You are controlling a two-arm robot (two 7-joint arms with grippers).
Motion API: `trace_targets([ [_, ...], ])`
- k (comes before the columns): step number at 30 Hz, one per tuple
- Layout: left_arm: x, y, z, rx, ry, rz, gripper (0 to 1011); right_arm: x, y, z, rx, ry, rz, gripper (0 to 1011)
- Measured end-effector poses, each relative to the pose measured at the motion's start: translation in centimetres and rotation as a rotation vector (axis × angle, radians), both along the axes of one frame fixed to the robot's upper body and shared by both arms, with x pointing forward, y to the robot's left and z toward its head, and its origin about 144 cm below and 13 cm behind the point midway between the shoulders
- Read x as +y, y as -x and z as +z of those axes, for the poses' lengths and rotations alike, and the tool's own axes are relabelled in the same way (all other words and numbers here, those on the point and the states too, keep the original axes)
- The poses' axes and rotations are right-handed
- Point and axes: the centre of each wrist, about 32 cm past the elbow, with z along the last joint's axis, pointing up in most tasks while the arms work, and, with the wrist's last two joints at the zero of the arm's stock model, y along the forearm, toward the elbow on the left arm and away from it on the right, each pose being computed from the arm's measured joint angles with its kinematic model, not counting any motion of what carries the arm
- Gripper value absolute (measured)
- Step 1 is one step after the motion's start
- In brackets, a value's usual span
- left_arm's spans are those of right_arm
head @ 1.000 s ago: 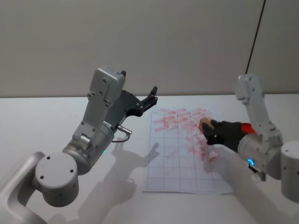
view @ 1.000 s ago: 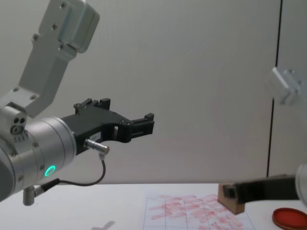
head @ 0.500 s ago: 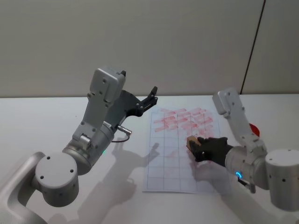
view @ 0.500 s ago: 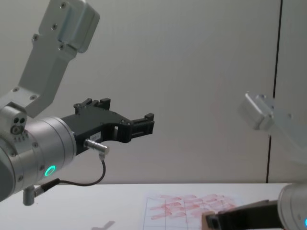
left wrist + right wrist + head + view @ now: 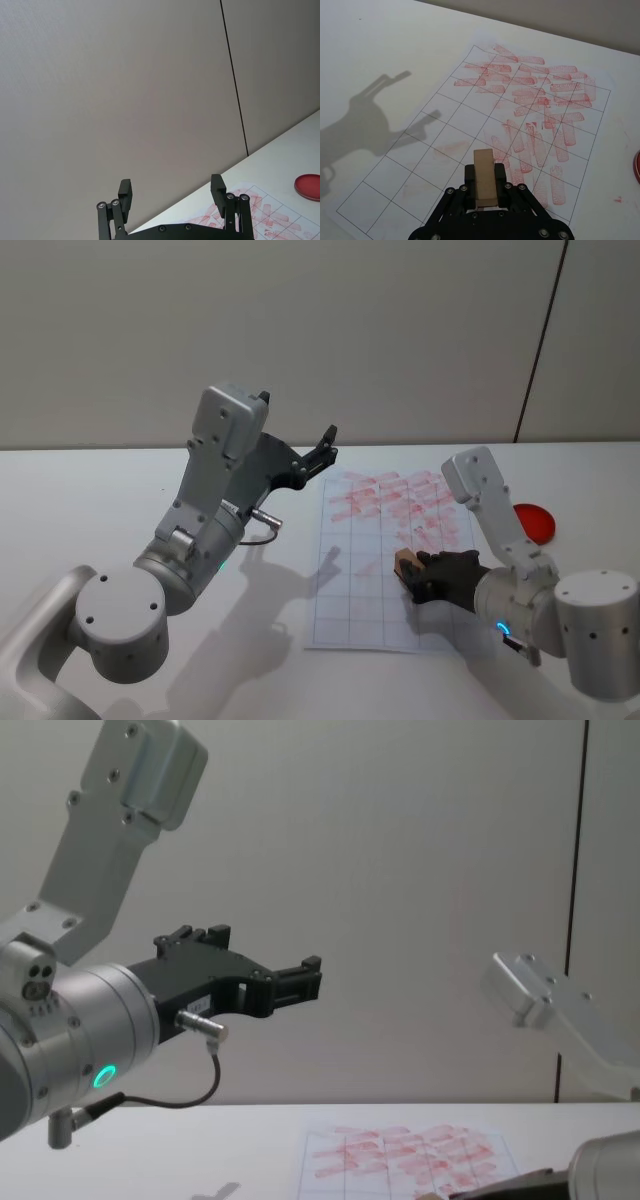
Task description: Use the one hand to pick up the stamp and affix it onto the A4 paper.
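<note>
The right gripper [image 5: 412, 575] holds the stamp [image 5: 404, 561] tight between its fingers, low over the right middle of the paper [image 5: 350, 610]. The stamp's long side points ahead of the fingers. The left gripper [image 5: 322, 445] hangs high on the left, fingers wide.

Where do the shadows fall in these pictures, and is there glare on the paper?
Head view: the raised left gripper throws a dark shadow on the white table, touching the white gridded paper sheet. Right wrist view: that shadow crosses the sheet's edge; no glare there.
</note>
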Motion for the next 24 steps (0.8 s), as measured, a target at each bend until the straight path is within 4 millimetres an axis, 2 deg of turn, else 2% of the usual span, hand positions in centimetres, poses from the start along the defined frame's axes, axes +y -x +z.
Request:
trace_targets([
  [24,0.0,0.0,0.0,0.000,0.000,0.000,1001,-0.6,-0.1,-1.4,0.020,-0.034,-0.015,212],
])
